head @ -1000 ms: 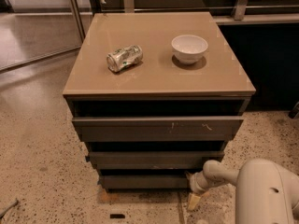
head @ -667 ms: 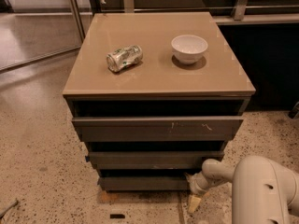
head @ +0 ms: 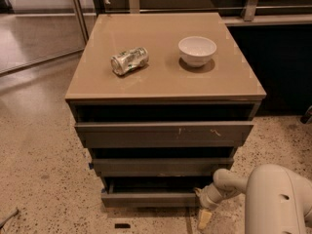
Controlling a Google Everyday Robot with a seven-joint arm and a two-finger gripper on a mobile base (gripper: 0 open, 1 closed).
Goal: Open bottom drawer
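The bottom drawer [head: 148, 198] is the lowest, narrowest dark grey front of the tan-topped cabinet [head: 165, 89]. It stands slightly out from the cabinet, with a dark gap above it. My gripper [head: 203, 209] is low down at the right end of this drawer front, touching or very close to its corner. It comes in from the white arm [head: 278, 204] at the bottom right. The middle front [head: 161, 166] and the wide scratched top front [head: 163, 132] sit above it.
A crushed can [head: 129, 61] lies on its side and a white bowl [head: 197, 50] stands on the cabinet top. Speckled floor [head: 44, 179] lies to the left and in front. Dark furniture [head: 282, 67] stands to the right, with a metal rail behind.
The bottom drawer front has come a little forward, and the gap above it is wider. My gripper has moved slightly towards the camera with it.
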